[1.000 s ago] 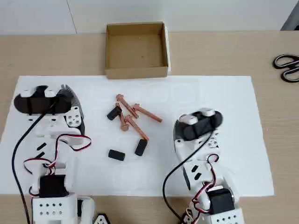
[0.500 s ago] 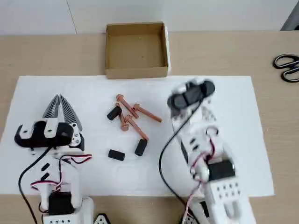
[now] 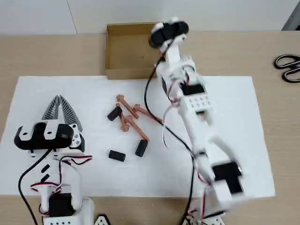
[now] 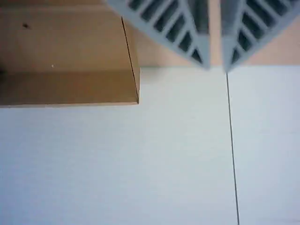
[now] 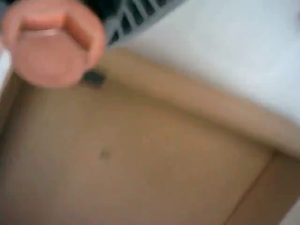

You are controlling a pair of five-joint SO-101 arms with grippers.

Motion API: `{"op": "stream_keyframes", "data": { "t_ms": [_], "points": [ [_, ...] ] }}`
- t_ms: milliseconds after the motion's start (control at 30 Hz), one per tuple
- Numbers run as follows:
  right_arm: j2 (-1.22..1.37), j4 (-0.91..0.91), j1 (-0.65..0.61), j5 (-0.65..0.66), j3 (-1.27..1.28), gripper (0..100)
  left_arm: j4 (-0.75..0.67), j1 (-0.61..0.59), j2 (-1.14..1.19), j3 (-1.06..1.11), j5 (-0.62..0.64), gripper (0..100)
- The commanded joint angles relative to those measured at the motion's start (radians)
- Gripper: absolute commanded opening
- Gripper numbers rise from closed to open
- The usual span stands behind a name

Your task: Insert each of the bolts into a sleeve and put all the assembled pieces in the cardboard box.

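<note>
On the left side of the table (image 3: 262, 51), the left gripper (image 3: 59, 98) hangs over a white paper sheet (image 3: 225, 98), well apart from the parts. Its grey ribbed fingers (image 4: 185, 33) are almost closed, with only a thin gap at the tips, and there is nothing between them. Near the middle of the sheet lie four loose bolts (image 3: 137, 128) in a small heap, some crossing each other. Three black sleeves (image 3: 116, 155) lie around them: one touches the heap at its left side, and the two others are just below it, apart from each other. None of these bolts is inside a sleeve. Behind the sheet stands the cardboard box (image 3: 136, 72), open at the top. The right arm stretches far forward to the right part of the box. The right gripper (image 5: 126, 18) is above the inside of the box, and its jaws are closed on a copper bolt (image 5: 51, 47), whose hexagonal head points to the wrist camera. I cannot tell if a sleeve is on this bolt. At the far right edge of the table lie black scissors (image 3: 288, 68).
</note>
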Motion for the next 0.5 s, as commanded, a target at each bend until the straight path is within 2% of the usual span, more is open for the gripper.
{"op": "stream_keyframes", "data": {
  "t_ms": [0, 167, 467],
  "points": [
    [0.191, -0.094, 0.001, 0.006, -0.267, 0.4, -0.020, -0.003, -0.012, -0.002, 0.000, 1],
    [0.476, -0.154, -0.007, 0.003, -0.575, 0.4, -0.018, -0.003, -0.012, 0.013, 0.000, 1],
    [0.905, -0.148, -0.031, 0.006, -1.068, 0.4, -0.018, -0.003, -0.012, 0.056, 0.000, 1]
  ]
}}
